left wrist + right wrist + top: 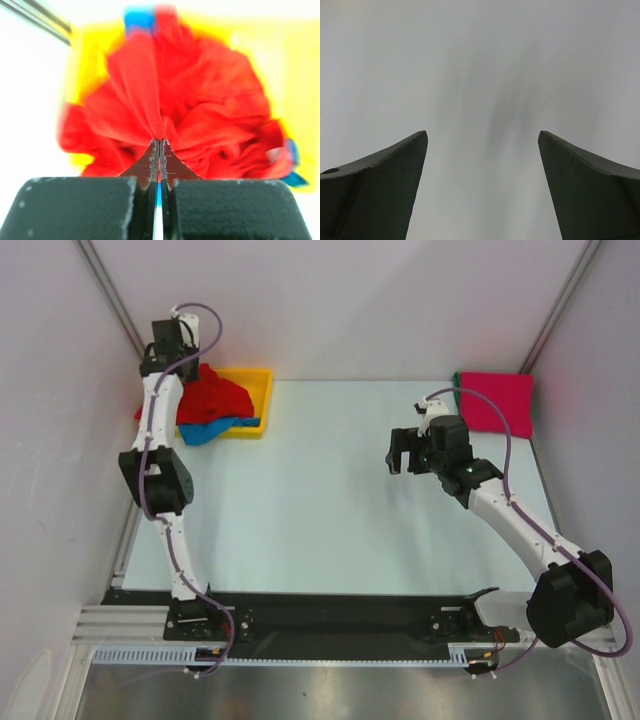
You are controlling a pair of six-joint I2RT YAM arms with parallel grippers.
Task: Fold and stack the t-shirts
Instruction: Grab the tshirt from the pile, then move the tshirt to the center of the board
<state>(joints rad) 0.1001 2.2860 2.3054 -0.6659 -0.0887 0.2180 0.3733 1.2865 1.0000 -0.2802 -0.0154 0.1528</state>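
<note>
A crumpled bright red t-shirt (213,397) lies heaped in the yellow tray (259,384) at the far left, with a blue t-shirt (205,431) spilling out beneath it. My left gripper (160,142) is shut on a pinch of the red t-shirt (200,100), whose folds fan out from the fingertips; in the top view it sits above the tray (178,345). A folded magenta-pink t-shirt (497,403) lies at the far right with a green edge (458,390) under it. My right gripper (408,452) is open and empty above the table; its wrist view (482,145) shows only bare table.
The pale table (330,500) spreads between the two arms. White walls with metal corner posts (108,295) close in the back and sides. A black rail (330,615) runs along the near edge.
</note>
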